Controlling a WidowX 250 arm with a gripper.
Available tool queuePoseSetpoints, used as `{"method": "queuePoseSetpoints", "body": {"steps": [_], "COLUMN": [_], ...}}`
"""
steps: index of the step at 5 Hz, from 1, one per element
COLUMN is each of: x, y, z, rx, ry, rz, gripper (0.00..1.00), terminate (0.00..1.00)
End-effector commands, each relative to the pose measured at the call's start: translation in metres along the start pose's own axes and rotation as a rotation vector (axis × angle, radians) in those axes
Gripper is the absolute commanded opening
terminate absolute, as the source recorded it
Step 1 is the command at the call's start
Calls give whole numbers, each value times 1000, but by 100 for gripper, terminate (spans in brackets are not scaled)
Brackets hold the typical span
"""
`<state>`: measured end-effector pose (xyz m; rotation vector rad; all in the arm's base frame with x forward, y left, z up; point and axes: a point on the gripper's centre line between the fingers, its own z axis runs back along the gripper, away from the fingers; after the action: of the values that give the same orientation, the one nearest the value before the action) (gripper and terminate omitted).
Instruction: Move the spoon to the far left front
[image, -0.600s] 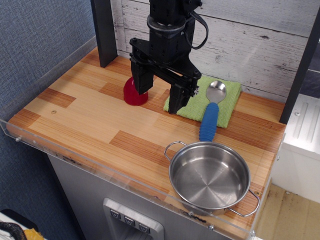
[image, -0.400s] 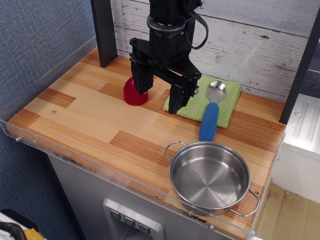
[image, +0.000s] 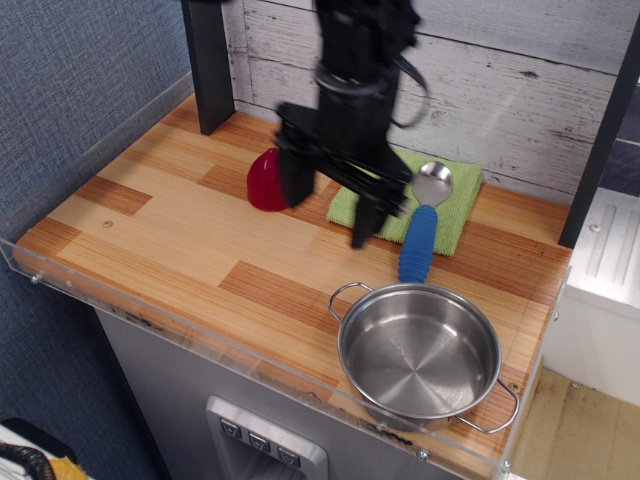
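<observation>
The spoon (image: 421, 233) lies at the back right, its silver bowl on a green cloth (image: 452, 207) and its thick blue handle reaching toward the front onto the wood. My black gripper (image: 331, 212) hangs open just left of the spoon, above the cloth's left edge, with its two fingers spread wide and nothing between them. One finger (image: 366, 217) is close to the spoon's handle without touching it.
A red cup-like object (image: 266, 180) sits just left of the gripper, partly hidden. A steel two-handled pot (image: 418, 351) stands at the front right. A clear plastic rim (image: 200, 330) runs along the front edge. A dark post (image: 208, 62) stands at the back left.
The gripper has moved to the right and slightly forward, toward the spoon's handle, still open. The spoon, cloth, pot and red object have not moved.
</observation>
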<state>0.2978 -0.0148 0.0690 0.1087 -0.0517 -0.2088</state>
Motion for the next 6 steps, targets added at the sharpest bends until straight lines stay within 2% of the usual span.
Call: {"method": "queuePoseSetpoints", "body": {"steps": [1, 2, 3, 6], "x": [41, 55, 63, 40], "y": [-13, -18, -23, -37], "z": [-1, -3, -7, -17], "rx": [-31, -28, -74, -29], "ry": [-98, -125, -146, -91], "rz": [44, 73, 97, 70], "gripper": [100, 100, 100, 100], "terminate": [0, 0, 0, 0]}}
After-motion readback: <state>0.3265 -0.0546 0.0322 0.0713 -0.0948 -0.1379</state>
